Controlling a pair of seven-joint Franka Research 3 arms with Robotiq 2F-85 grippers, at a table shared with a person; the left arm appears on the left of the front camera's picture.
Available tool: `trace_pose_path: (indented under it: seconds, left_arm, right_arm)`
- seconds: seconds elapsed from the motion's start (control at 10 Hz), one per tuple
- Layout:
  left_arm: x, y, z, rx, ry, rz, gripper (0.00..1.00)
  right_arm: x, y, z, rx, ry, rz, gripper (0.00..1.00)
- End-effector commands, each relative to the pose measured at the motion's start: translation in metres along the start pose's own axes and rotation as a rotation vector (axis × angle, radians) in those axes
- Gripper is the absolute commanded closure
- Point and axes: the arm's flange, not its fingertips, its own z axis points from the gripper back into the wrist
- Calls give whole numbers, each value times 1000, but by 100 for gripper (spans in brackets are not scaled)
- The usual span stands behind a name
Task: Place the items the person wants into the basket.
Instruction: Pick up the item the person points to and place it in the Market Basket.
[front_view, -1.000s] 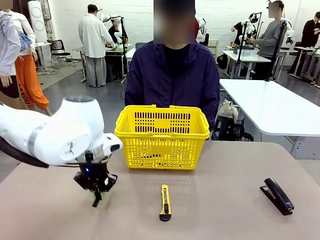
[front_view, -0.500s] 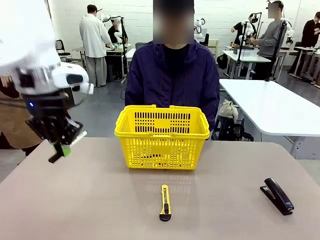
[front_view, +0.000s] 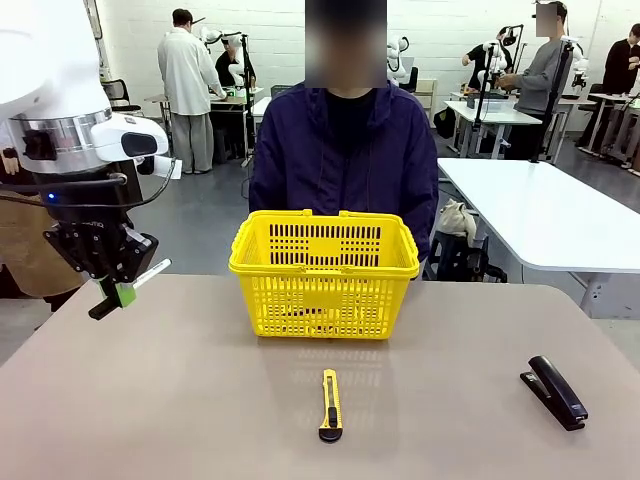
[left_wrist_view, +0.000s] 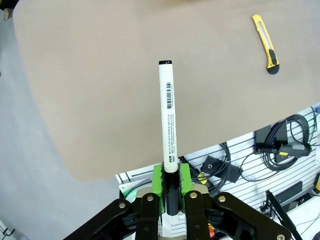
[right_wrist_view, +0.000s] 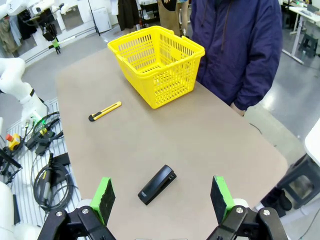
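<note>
My left gripper (front_view: 118, 293) hangs above the table's left edge, well left of the yellow basket (front_view: 323, 272). It is shut on the black-capped end of a white marker (left_wrist_view: 166, 110), whose white barrel sticks out past the green pads (left_wrist_view: 158, 179). In the front view a short piece of the marker (front_view: 152, 272) pokes out toward the basket. The basket (right_wrist_view: 156, 65) stands at the far middle of the table in front of the person (front_view: 340, 150). My right gripper (right_wrist_view: 162, 197) is open, high above the table's right end, with nothing between its fingers.
A yellow-and-black utility knife (front_view: 330, 404) lies in front of the basket, near the table's middle. A black stapler (front_view: 555, 391) lies at the right side. Cables and gear (left_wrist_view: 280, 145) hang below the table's near edge. People work at tables farther back.
My left arm has lifted from low over the table near the basket's left front corner and swung up and to the left, carrying the marker. The right gripper stays open.
</note>
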Motion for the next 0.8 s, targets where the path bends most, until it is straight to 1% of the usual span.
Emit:
trace_pose_path:
  seconds: [0.0, 0.4, 0.5, 0.6, 0.7]
  left_arm:
    - [4, -1, 6, -3, -8, 1, 100]
    - [4, -1, 6, -3, -8, 1, 100]
    - [2, -1, 4, 1, -7, -1, 84]
    - [34, -19, 10, 4, 5, -130, 84]
    - [68, -43, 17, 58, -39, -240, 84]
  right_arm:
    - [0, -1, -1, 2, -30, 17, 0]
    - [0, -1, -1, 2, -30, 17, 0]
    - [0, -1, -1, 2, -30, 17, 0]
    - [0, -1, -1, 2, -30, 17, 0]
    - [0, -1, -1, 2, -30, 17, 0]
